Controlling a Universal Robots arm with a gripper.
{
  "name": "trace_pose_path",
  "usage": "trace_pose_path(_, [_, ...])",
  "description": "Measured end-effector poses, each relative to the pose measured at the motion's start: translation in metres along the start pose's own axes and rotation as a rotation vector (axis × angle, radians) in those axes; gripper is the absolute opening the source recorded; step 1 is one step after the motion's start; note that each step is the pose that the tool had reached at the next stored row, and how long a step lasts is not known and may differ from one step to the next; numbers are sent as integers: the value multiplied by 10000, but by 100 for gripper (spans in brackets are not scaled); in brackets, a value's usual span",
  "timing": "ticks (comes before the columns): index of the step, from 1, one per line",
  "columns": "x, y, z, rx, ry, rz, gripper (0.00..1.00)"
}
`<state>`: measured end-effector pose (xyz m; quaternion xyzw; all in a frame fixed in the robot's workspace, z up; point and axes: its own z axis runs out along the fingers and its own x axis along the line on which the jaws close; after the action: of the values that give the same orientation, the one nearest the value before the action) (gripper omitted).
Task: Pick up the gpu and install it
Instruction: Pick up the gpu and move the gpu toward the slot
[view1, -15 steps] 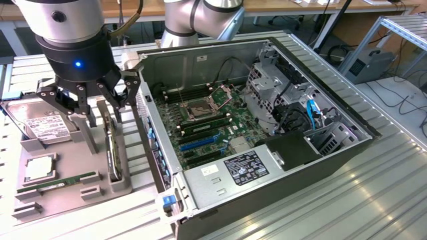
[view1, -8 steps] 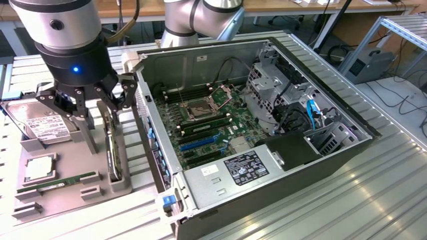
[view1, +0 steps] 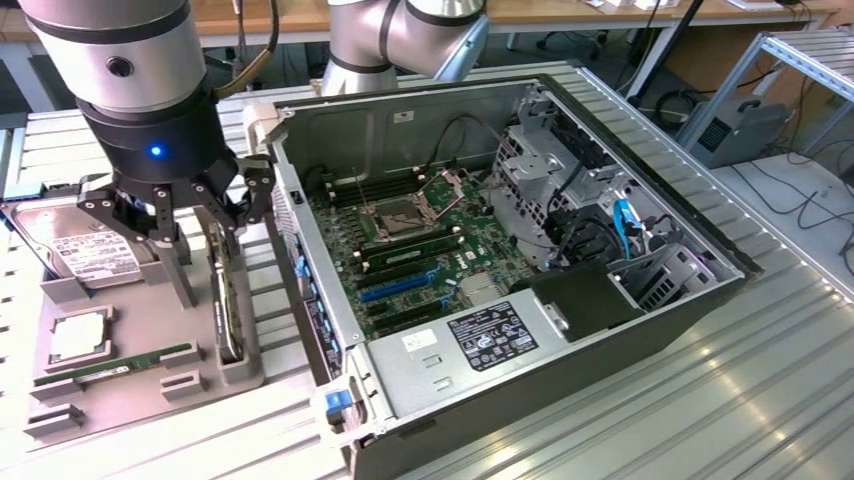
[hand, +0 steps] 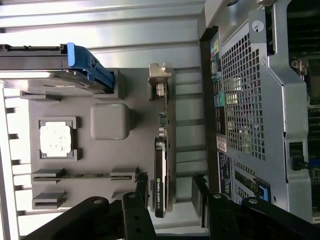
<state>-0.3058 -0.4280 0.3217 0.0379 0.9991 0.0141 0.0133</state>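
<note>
- Two fingers (hand: 132, 212) of my gripper (view1: 191, 225) stood part open, with nothing clamped between them.
- Between them, seen from my wrist, ran the gpu (hand: 161, 172): thin, dark, standing on its long edge, with its pale metal bracket (hand: 160, 80) at the end farthest from me.
- One finger sat off each flat face of the card. The gap was only a sliver on one side and wider on the other.
- How far above the card's top edge I hung, I could not tell.
- From the exterior view, I hovered over the card's upper end, at the side of the grey holder (view1: 127, 405) nearest the computer case (view1: 561, 330).
- The card sat in a slot along that holder edge. Past the edge lay only a narrow strip of slatted table (hand: 187, 150), then the case's perforated wall (hand: 245, 100), upright and close.
- On the card's other side there was more room: flat holder floor, with a low grey block (hand: 110, 121) near the card but apart from it.
- Further off in the holder were the RAM stick (hand: 85, 176) in its groove, the square processor (hand: 56, 139) in its pocket, and the hard drive (hand: 35, 70) beyond that, all well apart from my fingers.
- The case lay with its wide face open, the motherboard (view1: 414, 250) bare inside and its blue slots (view1: 394, 290) showing.
</note>
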Motion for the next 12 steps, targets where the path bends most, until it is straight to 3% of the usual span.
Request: trace_pose_path(12, [3, -3, 109, 0, 0, 0, 48])
